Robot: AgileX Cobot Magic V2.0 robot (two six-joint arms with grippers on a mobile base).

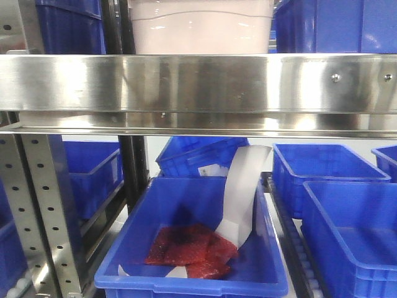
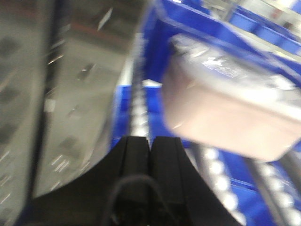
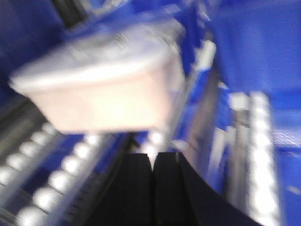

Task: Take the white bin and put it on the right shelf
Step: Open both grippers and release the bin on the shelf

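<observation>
The white bin (image 1: 200,28), a pinkish-white tub, stands on the upper level behind the shiny steel front rail (image 1: 198,84) of the shelf, between blue bins. In the left wrist view the white bin (image 2: 225,108) lies ahead to the right on roller tracks, with its glossy lid up. My left gripper (image 2: 150,141) is shut and empty, short of it. In the right wrist view the white bin (image 3: 101,92) lies ahead to the left. My right gripper (image 3: 153,157) is shut and empty, short of it. Both wrist views are blurred.
A perforated grey upright (image 1: 46,211) stands at the left. Below the rail an open blue bin (image 1: 192,248) holds red packets and a white paper strip. More blue bins (image 1: 347,217) sit to the right. Roller tracks (image 3: 56,174) run under the white bin.
</observation>
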